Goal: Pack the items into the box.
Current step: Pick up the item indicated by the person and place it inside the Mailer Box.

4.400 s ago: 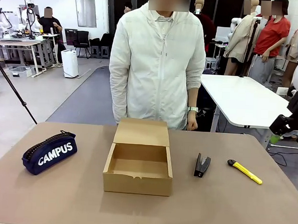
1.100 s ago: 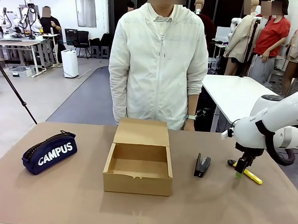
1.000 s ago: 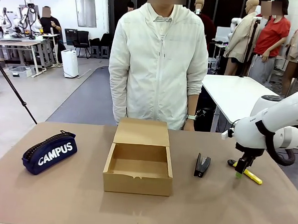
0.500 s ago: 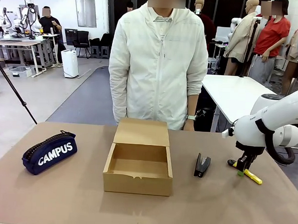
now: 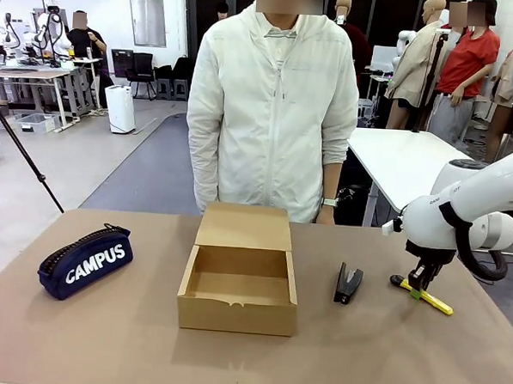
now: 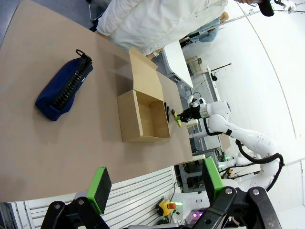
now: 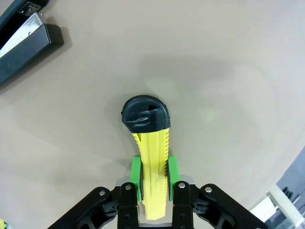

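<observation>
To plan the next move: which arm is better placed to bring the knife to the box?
Right. The right gripper is shut on the knife; the left gripper hangs open, far from the knife, holding nothing.

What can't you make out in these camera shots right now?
- Right wrist view: the rear end of the slim yellow-and-black utility knife, hidden under the right gripper.
- Right wrist view: the small black stapler, cut off by the top-left edge.
- Front view: the nearest floor strip of the brown cardboard box, hidden by its front wall.
- Left wrist view: the lettering on the navy zip pencil case, turned away from the camera.
</observation>
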Controlling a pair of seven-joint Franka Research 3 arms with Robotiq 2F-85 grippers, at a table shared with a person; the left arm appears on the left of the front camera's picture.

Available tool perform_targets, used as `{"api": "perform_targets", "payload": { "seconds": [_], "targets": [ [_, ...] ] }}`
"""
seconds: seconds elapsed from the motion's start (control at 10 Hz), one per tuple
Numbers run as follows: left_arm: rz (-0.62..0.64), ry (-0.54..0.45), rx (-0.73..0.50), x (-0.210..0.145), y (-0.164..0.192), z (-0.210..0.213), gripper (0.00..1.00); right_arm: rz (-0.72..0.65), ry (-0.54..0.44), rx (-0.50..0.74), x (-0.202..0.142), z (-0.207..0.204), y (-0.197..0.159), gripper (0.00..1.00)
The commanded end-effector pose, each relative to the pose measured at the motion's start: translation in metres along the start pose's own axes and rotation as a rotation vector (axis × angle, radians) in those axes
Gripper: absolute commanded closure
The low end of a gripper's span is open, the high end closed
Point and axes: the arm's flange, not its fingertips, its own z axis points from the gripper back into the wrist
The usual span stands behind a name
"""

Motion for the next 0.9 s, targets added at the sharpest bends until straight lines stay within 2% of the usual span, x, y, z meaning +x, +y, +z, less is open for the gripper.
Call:
{"api": "perform_targets", "payload": {
  "seconds": [0.0, 0.1, 0.2, 0.5, 0.6, 0.7, 0.8],
  "targets": [
    [-0.018, -0.007, -0.016, 0.001, 0.000, 0.001, 0.00, -0.017, 0.024, 0.001, 0.003, -0.007, -0.002, 1.00],
    [-0.018, -0.007, -0.016, 0.001, 0.000, 0.001, 0.00, -0.013, 0.025, -0.002, 0.004, -0.003, -0.001, 1.00],
    [-0.018, -0.007, -0.016, 0.001, 0.000, 0.001, 0.00, -0.017, 0.024, -0.013, 0.001, 0.019, 0.001, 1.00],
    [-0.018, -0.007, -0.016, 0.001, 0.000, 0.001, 0.00, -0.021, 0.056, -0.046, -0.024, 0.123, 0.021, 1.00],
    [-0.018, -0.007, -0.016, 0.001, 0.000, 0.001, 0.00, 0.025, 0.056, -0.045, -0.040, 0.153, 0.027, 1.00],
    [-0.018, -0.007, -0.016, 0.001, 0.000, 0.001, 0.00, 0.009, 0.026, -0.061, -0.056, 0.174, 0.027, 1.00],
    [-0.018, -0.007, -0.016, 0.001, 0.000, 0.001, 0.00, -0.053, -0.015, -0.081, -0.064, 0.178, 0.021, 1.00]
  ]
}}
